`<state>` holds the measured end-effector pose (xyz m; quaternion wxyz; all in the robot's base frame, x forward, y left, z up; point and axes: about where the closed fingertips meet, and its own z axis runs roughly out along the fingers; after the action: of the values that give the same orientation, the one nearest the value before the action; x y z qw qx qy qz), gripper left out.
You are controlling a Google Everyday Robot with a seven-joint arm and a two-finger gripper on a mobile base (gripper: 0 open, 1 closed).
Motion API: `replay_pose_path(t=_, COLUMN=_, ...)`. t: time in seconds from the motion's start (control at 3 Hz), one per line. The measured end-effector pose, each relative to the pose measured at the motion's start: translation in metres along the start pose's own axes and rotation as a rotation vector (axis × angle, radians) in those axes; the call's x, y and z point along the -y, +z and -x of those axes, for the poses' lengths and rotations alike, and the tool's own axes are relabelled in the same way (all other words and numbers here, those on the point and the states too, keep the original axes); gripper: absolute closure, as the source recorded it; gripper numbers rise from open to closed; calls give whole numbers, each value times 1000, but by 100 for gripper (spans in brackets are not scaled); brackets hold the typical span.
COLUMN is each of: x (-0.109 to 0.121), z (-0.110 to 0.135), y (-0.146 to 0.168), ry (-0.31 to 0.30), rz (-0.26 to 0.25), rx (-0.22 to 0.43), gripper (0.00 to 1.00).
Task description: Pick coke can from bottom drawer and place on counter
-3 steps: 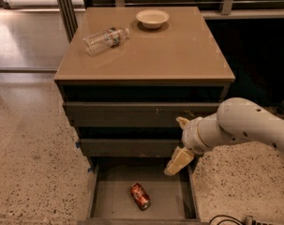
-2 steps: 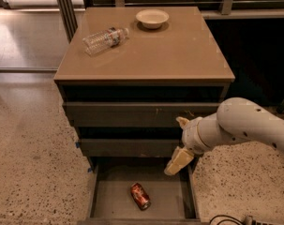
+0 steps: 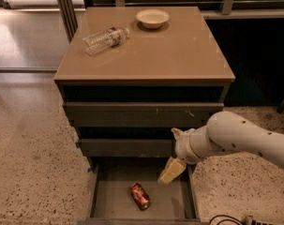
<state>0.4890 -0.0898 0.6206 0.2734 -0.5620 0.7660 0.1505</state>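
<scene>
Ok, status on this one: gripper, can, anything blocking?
Gripper over open bottom drawer, right side, clear of coke can. Can on its side on drawer floor. Nothing between them. Counter holds water bottle, bowl.

This looks like an indoor test area in an office or lab building, not a home kitchen. The speckled beige polished-stone floor (image 3: pixel 29 163) is the kind laid in commercial halls, and dark metal posts (image 3: pixel 65 6) and rails run along the back. A dark grey-brown three-drawer cabinet (image 3: pixel 132 114) stands free on that floor. Its glossy tan tabletop (image 3: pixel 179 55) carries a clear plastic water bottle (image 3: pixel 105 39) and a shallow cream bowl (image 3: pixel 152 18). A white robot arm (image 3: pixel 244 137) reaches in from the right, and its cream tool (image 3: pixel 171 170) hangs over the right side of the open bottom drawer (image 3: pixel 111 193).
</scene>
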Motion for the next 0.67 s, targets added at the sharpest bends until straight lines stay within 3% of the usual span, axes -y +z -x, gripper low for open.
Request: replay_pose_path(t=0.67, x=-49, z=-51, y=94, ry=250, rz=10, rx=-48, gripper=0)
